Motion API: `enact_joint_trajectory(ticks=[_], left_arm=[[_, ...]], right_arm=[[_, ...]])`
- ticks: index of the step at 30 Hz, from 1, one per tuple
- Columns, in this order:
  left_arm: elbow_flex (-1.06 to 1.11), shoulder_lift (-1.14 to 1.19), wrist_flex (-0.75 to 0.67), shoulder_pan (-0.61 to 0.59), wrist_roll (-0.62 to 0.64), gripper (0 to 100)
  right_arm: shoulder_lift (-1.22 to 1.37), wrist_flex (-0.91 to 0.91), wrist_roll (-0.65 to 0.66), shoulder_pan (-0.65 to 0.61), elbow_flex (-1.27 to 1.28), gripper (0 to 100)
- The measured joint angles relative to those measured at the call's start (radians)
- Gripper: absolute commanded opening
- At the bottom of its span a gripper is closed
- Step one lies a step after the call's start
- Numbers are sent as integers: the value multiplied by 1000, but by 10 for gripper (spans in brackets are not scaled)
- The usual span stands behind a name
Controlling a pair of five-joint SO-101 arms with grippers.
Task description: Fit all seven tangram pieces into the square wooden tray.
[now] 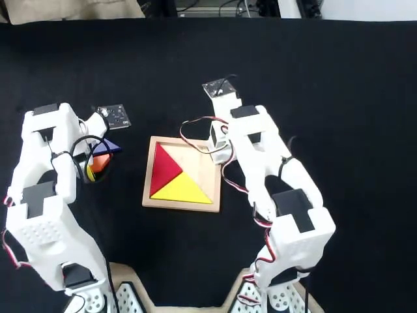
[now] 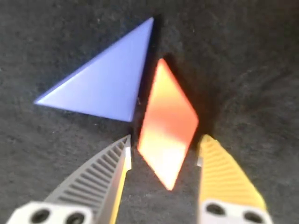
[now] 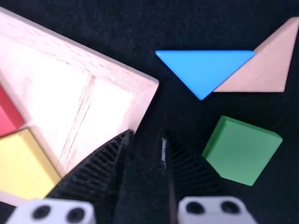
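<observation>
Left gripper (image 2: 164,142) stands open astride the orange piece (image 2: 168,116), centre frame; right gripper (image 3: 145,136) is slightly parted, empty. The piece looks light, stiff, probably slick: pinch its long edges

**Inspector A:** Surface condition?

**Inspector B:** The table (image 1: 339,78) is covered in black cloth across nearly the whole high view. It is matt, and the weave looks fibrous in the left wrist view. The light is even and comes from overhead.

**Inspector A:** And beyond the far edge?

**Inspector B:** At the upper left of the frame there is a tan surface (image 1: 71,8). Dark cables (image 1: 221,6) lie at top centre. At the upper right there is a bright white surface (image 1: 371,8). What each belongs to cannot be told.
</observation>
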Motion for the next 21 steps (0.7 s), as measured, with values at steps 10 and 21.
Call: enact_joint_trajectory(ticks=[10,21], left_arm=[[-178,20,281,51,0,44],[-358,21,618,186,75,33]], right_arm=[[0,0,0,0,0,100],[0,0,38,5,0,100]])
